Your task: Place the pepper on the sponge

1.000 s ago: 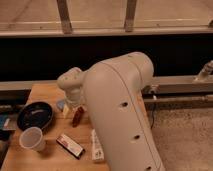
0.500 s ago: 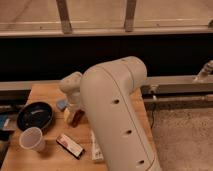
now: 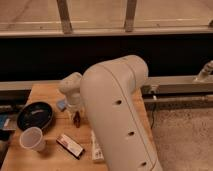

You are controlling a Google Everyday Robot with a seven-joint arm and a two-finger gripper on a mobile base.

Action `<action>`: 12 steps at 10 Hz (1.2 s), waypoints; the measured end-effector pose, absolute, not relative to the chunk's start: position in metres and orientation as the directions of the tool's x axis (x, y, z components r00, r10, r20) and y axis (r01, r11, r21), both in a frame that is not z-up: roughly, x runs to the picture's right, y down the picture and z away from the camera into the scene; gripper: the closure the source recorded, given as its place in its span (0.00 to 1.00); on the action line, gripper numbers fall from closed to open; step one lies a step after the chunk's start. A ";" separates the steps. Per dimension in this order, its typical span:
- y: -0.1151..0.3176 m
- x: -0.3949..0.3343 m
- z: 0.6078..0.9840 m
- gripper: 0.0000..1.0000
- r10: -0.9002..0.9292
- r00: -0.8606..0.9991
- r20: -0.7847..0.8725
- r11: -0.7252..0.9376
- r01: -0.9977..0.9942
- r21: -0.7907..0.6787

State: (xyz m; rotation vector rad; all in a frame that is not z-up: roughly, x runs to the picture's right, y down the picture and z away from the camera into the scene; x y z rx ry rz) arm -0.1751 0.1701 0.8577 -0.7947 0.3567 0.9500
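The white arm's gripper hangs low over the light wooden table, just beside the small light blue rectangular sponge. Whether the gripper is open or closed cannot be told. The small dark red pepper lies on the table between the gripper's fingers, near the sponge but not on it. A round black pan lies to the left of the sponge.

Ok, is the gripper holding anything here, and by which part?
That cannot be told, as it isn't clear whether the gripper is open or closed: the pepper lies between the fingers of the gripper, on the table beside the sponge.
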 end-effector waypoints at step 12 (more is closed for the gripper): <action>0.064 -0.151 0.778 1.00 0.786 0.498 -0.366 0.214 -0.775 -0.595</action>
